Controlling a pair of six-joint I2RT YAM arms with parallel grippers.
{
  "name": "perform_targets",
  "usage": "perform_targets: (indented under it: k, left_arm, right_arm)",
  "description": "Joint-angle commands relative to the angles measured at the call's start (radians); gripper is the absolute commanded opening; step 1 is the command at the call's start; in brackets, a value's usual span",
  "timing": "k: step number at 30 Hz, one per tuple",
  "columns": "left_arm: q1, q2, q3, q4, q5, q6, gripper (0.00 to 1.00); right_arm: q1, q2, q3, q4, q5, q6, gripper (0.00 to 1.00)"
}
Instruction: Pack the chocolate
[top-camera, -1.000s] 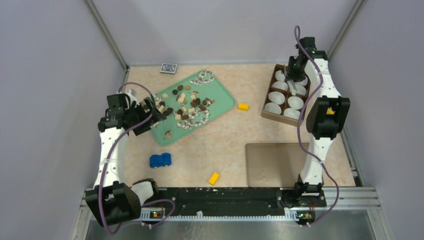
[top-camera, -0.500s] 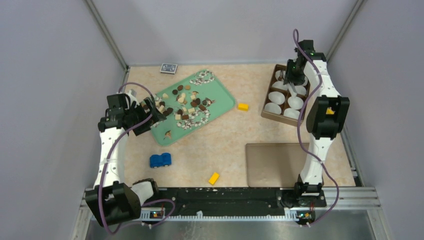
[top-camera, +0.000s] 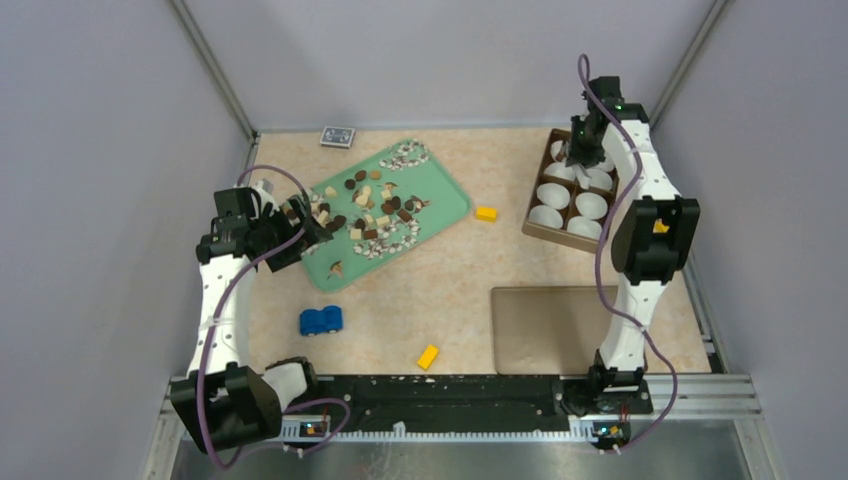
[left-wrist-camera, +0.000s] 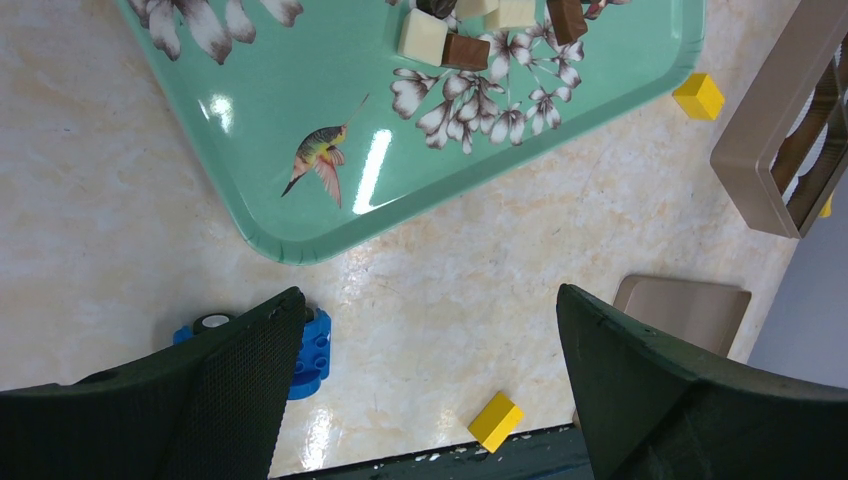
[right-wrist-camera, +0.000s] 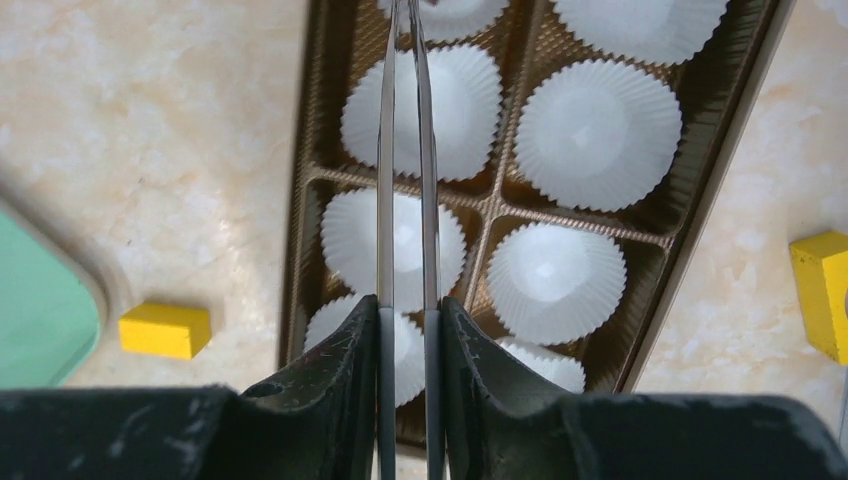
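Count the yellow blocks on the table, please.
3. One yellow block lies between the green tray and the brown box; one at the front edge, right of the blue car; one right of the box, clearest from the right wrist. Arms could hide more.

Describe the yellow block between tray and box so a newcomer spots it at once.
Start at the green tray; right of it stands the brown box. The yellow block lies between them; the other block sits near the front rail.
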Motion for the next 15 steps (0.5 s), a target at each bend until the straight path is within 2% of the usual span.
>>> perform_targets:
  k: [1,7,15]
  left_arm:
    - [-0.003,-0.024,0.017,0.009,0.009,0.012,0.99]
    - [-0.003,-0.029,0.014,0.007,0.004,0.014,0.99]
    - [-0.003,-0.041,0.000,0.008,0.000,0.014,0.99]
  right_arm:
    - [0.091,-0.187,-0.043,0.045,0.033,-0.011,0.22]
    - [0.201,-0.322,-0.193,0.109,-0.018,0.018,0.20]
    - [0.473,-0.480,-0.459,0.278,-0.021,0.031,0.20]
